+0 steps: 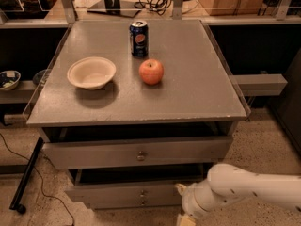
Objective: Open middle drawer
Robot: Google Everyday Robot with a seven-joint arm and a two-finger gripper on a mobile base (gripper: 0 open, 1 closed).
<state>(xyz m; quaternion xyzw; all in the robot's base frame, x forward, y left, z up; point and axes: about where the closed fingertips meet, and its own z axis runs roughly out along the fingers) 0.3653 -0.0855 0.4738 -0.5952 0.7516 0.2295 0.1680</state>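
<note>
Hand (181, 204) is seen low, just right of the middle drawer (117, 193), which sits beneath the top drawer (94, 153). Hand is fully open; contact not discernible.

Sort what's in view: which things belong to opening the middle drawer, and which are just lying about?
Job: middle drawer and its knob; gripper, low by that drawer front's right end.
Lying about: bowl, apple and soda can on the cabinet top.
</note>
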